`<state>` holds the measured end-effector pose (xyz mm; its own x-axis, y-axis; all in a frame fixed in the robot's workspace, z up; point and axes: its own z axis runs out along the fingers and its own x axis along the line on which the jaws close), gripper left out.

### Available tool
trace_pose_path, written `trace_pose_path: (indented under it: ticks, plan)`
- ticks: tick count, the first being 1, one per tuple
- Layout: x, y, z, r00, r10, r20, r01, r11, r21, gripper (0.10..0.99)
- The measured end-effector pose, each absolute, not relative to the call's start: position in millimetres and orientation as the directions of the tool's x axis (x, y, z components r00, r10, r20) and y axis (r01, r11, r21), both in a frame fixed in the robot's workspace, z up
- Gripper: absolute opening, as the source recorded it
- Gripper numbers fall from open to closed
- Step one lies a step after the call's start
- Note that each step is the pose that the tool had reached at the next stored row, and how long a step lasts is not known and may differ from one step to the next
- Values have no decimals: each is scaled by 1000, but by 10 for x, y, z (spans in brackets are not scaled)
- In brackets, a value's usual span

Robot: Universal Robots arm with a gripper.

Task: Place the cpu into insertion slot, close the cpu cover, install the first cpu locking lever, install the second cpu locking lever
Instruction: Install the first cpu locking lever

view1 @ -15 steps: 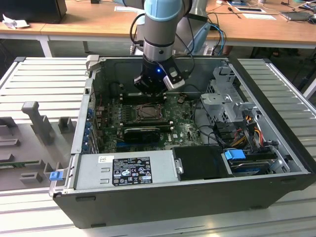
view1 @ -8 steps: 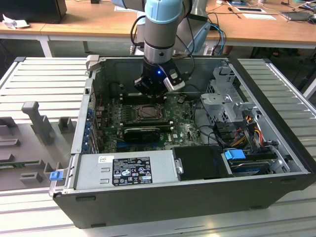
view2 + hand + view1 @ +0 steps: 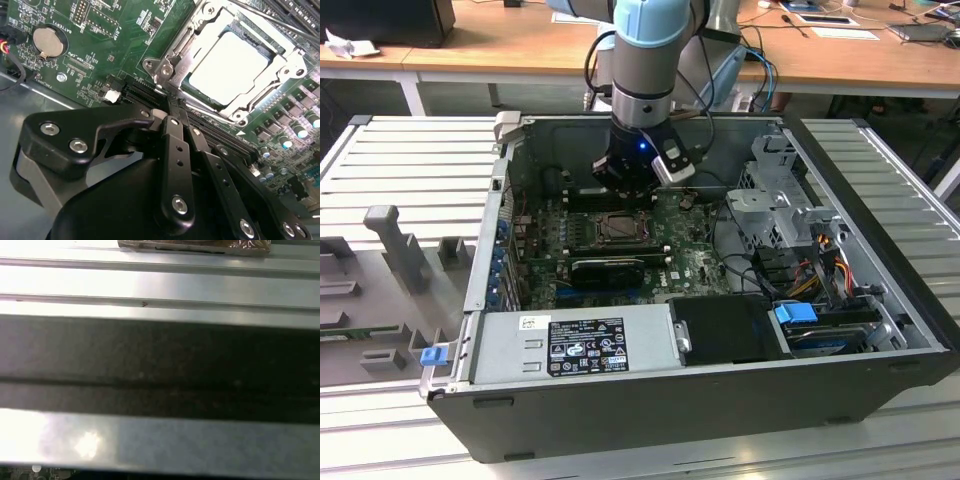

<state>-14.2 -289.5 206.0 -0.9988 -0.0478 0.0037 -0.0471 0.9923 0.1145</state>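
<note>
Hovering end effector [image 3: 172, 107], fingers together

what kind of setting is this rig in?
Likely a robotics lab or electronics assembly test bench. An opened desktop computer case lies on a ribbed aluminium work table, the arm's gripper hangs inside it over the green motherboard, and wooden desks with papers stand behind.

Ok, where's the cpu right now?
In the second wrist view the cpu sits in the insertion slot, framed by the cpu cover, just beyond the end effector.
</note>
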Motion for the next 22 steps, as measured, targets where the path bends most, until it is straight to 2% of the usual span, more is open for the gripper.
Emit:
trace_pose_path:
  ticks: [14,19,22]
  plan:
    - [-128,-2887,2030,-999,-48,5,-47,995,92,106]
    - [-129,-2887,2008,-999,-48,5,-47,995,91,106]
    - [-129,-2886,2007,-999,-48,4,-47,994,102,106]
